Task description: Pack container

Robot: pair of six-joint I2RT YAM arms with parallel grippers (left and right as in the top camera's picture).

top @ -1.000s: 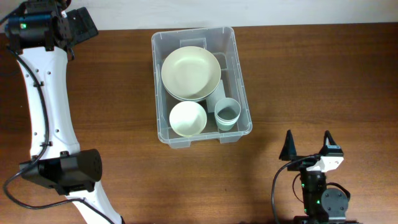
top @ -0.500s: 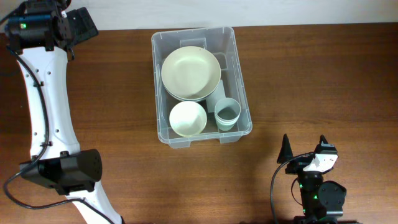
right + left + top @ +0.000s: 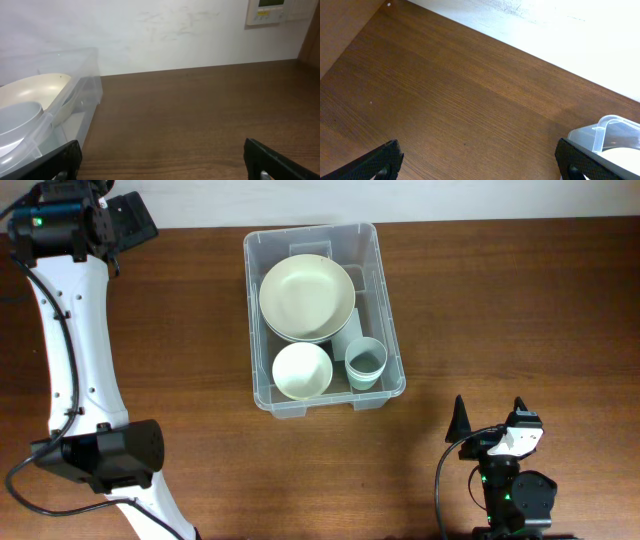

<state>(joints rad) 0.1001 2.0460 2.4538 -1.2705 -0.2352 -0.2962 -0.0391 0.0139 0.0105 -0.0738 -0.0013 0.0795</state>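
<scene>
We see the container [image 3: 372, 240] holding one large bowl [image 3: 306, 297], one small bowl [image 3: 301, 370] and one cup [image 3: 366, 361]. The left gripper [image 3: 477, 152] and right gripper [image 3: 490, 423] both have their jaws spread wide and hold nothing.

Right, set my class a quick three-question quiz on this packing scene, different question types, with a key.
1. How many dishes lie in the container?
2. True or false: the right hand is gripping a dish.
3. What stands next to the small bowl at the container's near end? A spoon, B cup, C bottle.
Key: 1. Three: large bowl, small bowl, cup. 2. False; it is open, empty and away from the container. 3. B.
</scene>
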